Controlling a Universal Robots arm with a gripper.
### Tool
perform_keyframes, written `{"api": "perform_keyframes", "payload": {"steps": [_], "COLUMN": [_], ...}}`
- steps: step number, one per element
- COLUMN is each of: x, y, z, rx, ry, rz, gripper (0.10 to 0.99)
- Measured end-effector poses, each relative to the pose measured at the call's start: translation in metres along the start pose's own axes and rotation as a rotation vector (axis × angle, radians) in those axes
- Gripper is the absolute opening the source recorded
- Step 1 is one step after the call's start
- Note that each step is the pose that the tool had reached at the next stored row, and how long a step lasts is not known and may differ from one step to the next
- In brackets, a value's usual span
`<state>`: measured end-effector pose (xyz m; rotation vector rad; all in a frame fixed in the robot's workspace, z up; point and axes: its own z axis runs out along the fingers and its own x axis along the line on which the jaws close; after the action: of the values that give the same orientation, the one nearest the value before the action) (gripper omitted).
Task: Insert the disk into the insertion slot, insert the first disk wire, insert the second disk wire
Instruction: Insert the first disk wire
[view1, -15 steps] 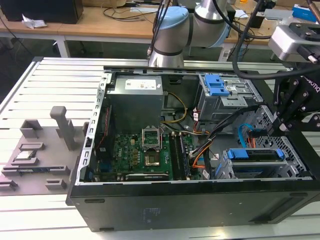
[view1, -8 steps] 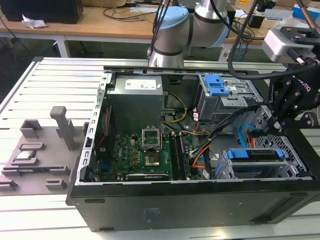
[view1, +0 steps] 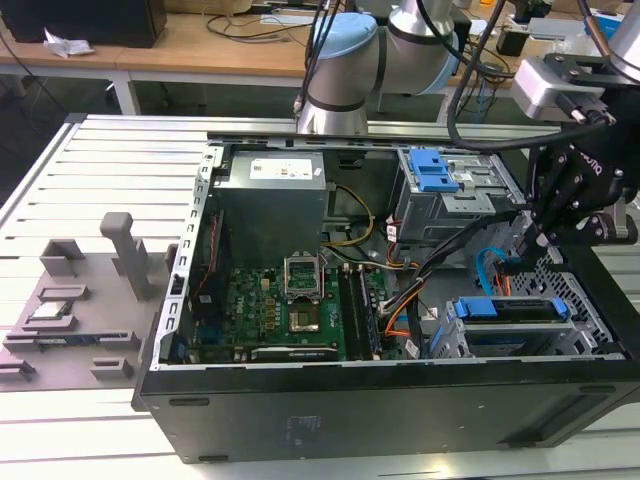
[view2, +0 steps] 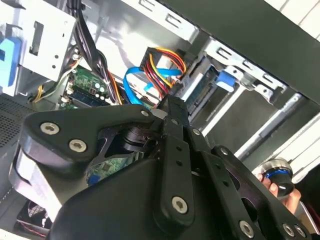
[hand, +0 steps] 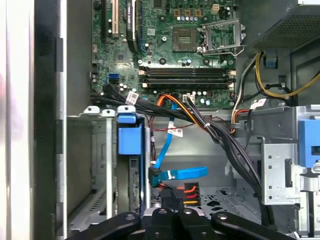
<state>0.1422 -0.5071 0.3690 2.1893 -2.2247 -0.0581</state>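
The disk (view1: 510, 308) lies in the insertion slot (view1: 590, 335), the low perforated cage at the case's front corner on the exterior view's right. Its blue carrier (hand: 129, 142) shows at the cage mouth. A flat blue wire (hand: 182, 173) runs from the motherboard to the disk's end, where its plug sits. My gripper (hand: 172, 197) is directly at that end, shut on the black plug of a second wire with red, orange and yellow strands (hand: 190, 190). In the second wrist view the gripper (view2: 171, 102) meets those coloured strands (view2: 165, 62) beside the blue wire (view2: 135, 80).
A taller grey bay with a blue latch (view1: 435, 170) stands behind the gripper. Black cable bundles (hand: 225, 145) cross between it and the motherboard (view1: 290, 310). The power supply (view1: 272, 200) fills the case's back left corner. A grey fixture plate (view1: 70, 310) lies on the exterior view's left.
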Motion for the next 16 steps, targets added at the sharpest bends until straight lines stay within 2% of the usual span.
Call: {"api": "perform_keyframes", "payload": {"steps": [3, 9, 10, 11, 12, 14, 16], "x": [-0.0016, -0.0017, -0.0017, -0.0017, -0.0017, -0.0016, -0.0016], "y": [-0.0022, -0.0022, -0.0022, -0.0022, -0.0022, -0.0023, -0.0025], "z": [0.0023, 0.0023, 0.0023, 0.0024, 0.0024, 0.0056, 0.0086], "rx": [0.0, 0.0, 0.0, 0.0, 0.0, 0.0, 0.0], "ry": [0.0009, 0.001, 0.001, 0.0009, 0.0011, 0.0114, 0.0153], "rz": [0.0, 0.0, 0.0, 0.0, 0.0, 0.0, 0.001], "gripper": [0.106, 0.114, 0.169, 0.302, 0.302, 0.302, 0.302]}}
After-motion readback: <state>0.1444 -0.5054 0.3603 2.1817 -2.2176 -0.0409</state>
